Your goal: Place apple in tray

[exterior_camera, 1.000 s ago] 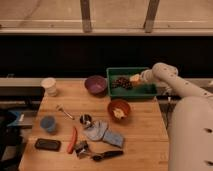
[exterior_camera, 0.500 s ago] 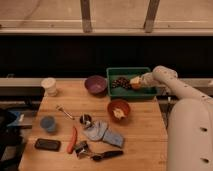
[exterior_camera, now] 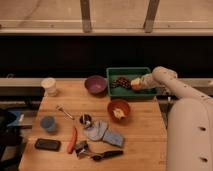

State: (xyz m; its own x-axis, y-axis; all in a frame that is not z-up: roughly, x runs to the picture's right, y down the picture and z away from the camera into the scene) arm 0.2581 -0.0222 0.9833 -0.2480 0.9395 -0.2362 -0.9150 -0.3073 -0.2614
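Clutter is seen nearest on the bench (exterior_camera: 145, 135): a dark phone (exterior_camera: 47, 144), a blue cup (exterior_camera: 48, 123), an orange bowl (exterior_camera: 119, 109). Farther back, the fingers (exterior_camera: 138, 83) are reached over the green tray (exterior_camera: 129, 74), the apple (exterior_camera: 135, 83) at their tips, low inside, beside a brown cluster (exterior_camera: 120, 82). Whether it is gripped or released cannot be told.

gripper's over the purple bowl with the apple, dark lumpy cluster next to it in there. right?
Not the purple bowl. The camera view shows the gripper with the apple over the green tray; the dark lumpy cluster does lie beside it there.
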